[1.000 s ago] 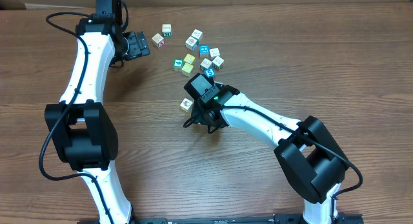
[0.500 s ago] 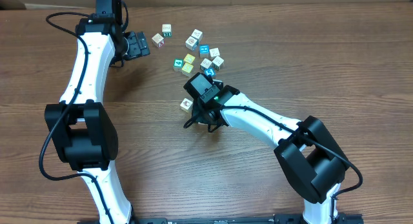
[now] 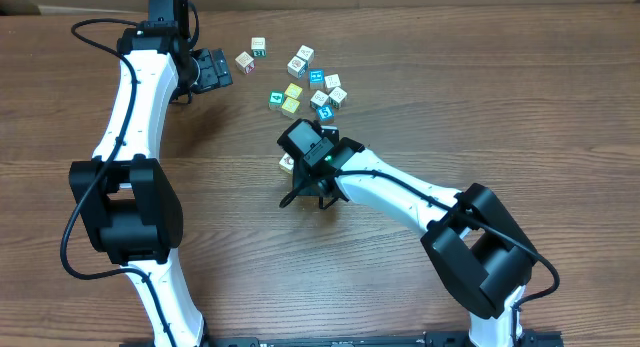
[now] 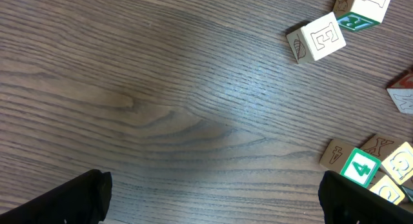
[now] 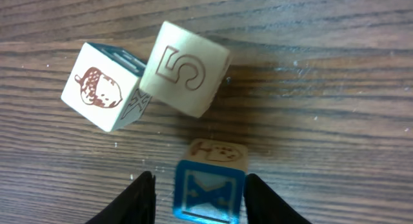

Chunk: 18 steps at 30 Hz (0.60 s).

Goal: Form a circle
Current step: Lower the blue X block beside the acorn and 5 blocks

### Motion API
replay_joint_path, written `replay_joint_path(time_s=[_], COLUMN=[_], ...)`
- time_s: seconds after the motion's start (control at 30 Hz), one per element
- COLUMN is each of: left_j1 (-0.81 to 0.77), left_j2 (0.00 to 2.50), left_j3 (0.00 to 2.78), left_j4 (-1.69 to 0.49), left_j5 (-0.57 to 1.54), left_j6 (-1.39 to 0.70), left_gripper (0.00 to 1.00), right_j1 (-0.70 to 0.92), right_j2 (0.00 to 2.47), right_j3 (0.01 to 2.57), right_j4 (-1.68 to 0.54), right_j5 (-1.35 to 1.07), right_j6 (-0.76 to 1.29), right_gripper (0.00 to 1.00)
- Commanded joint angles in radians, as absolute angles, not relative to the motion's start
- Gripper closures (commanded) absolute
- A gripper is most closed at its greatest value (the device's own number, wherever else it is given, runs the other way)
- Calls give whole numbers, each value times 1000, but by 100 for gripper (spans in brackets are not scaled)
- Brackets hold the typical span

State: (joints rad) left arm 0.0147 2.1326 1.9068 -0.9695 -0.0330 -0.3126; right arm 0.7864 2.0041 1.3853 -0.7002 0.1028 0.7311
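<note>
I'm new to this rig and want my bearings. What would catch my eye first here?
The right gripper straddles a blue X cube at mid-table, with a 5 cube and an acorn cube just beyond it. A loose scatter of cubes lies farther back, beside the open left gripper.

This looks like a robot lab: a left arm [image 3: 135, 87] and a right arm [image 3: 400, 192] with cables [image 3: 64, 249] at a wooden table [image 3: 520, 77].
</note>
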Motion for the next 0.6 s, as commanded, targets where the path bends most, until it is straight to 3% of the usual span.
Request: replay_joint_path(time_s=[0.0,0.33,0.57], left_j1=[17,17,17], left_j2=[2136,2136,2136], left_j3=[1926,1926,1926], left_j4=[-968,-968,-968], left_j5=[-26,-26,-26], left_j6=[-322,-322,-322], left_gripper=[0,0,0], right_j1=[793,793,793], right_j2=[2011,2011,2011], right_j3=[1374,1374,1374], right_j4=[-701,-700,-704], right_j5=[157,175,183], right_j6=[725,729,733], right_gripper=[60,59,67])
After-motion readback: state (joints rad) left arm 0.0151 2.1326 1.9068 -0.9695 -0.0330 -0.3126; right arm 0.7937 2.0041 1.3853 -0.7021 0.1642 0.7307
